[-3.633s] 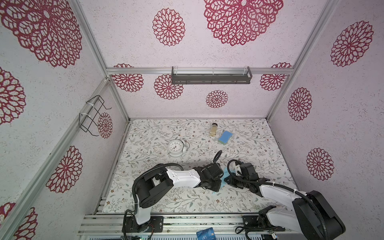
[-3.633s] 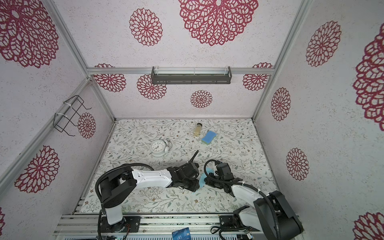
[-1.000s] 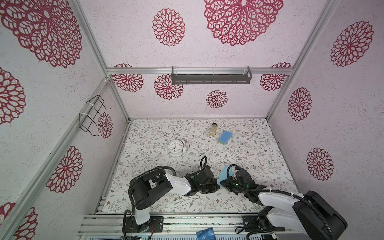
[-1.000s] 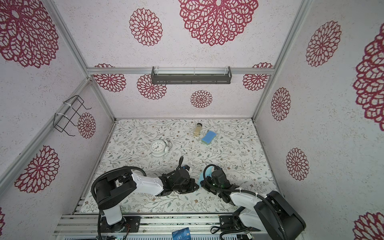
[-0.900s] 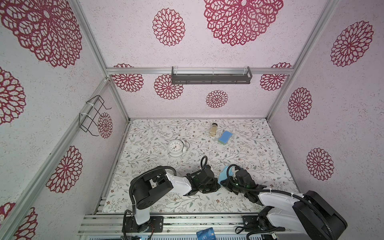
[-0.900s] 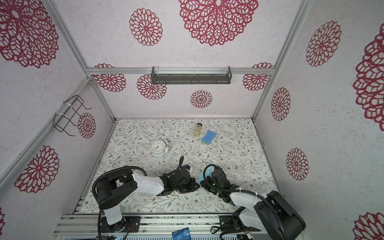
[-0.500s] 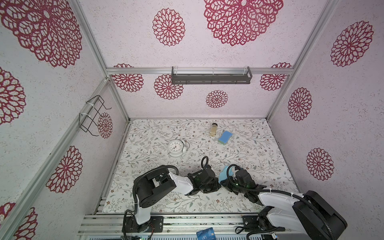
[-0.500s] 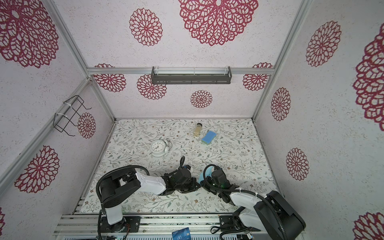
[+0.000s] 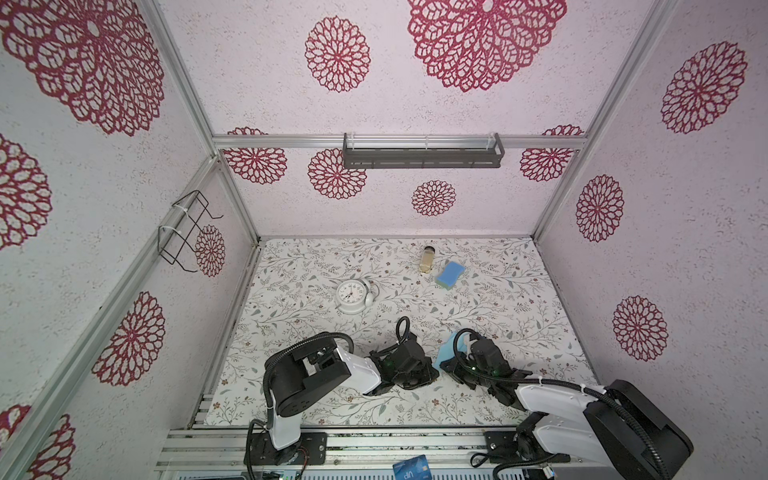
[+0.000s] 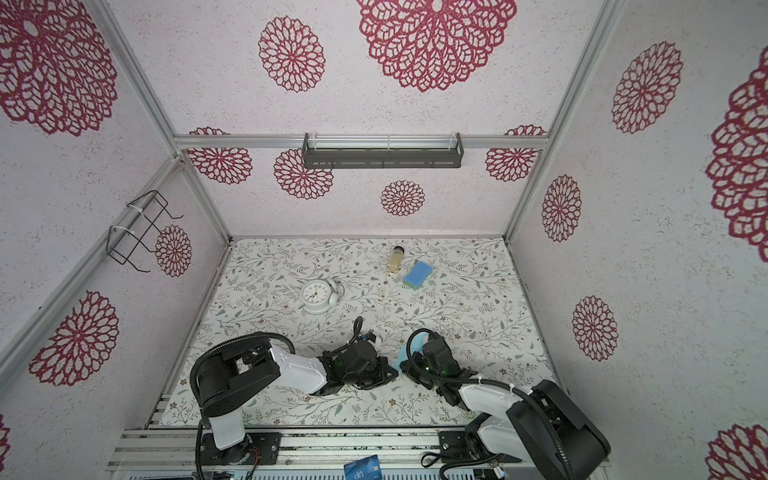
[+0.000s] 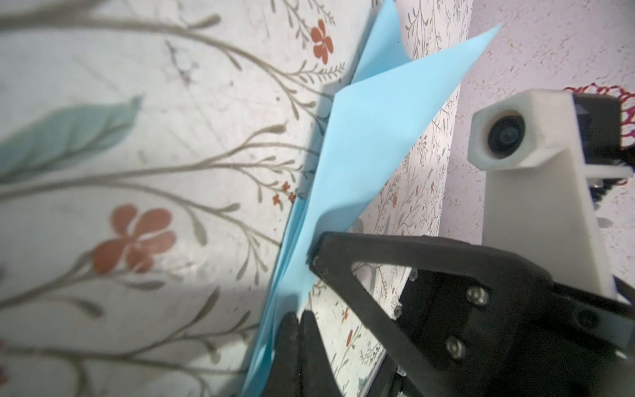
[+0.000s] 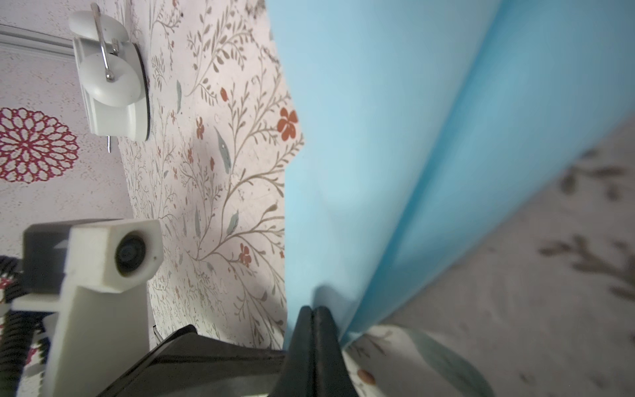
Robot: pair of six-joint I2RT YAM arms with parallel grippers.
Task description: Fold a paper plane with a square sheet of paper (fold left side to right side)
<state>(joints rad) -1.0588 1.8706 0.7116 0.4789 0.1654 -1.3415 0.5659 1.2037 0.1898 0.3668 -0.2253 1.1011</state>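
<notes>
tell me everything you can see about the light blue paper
The paper is thin, matte and plain light blue, creased into several layers with sharp folds. Its stacked lower layers lie on the flowered table near the front, between the two arms, while one pointed flap stands up off the surface. The right end effector is shut on that raised flap's edge. The left end effector, also shut, sits against the layered edge; whether it pinches it is unclear.

The folded blue paper point(image 11: 371, 137) is thin, smooth and not shiny. The white clock point(image 12: 110, 79) looks like smooth plastic. The bench point(image 11: 154, 154) is flat, with tiny scratches.
</notes>
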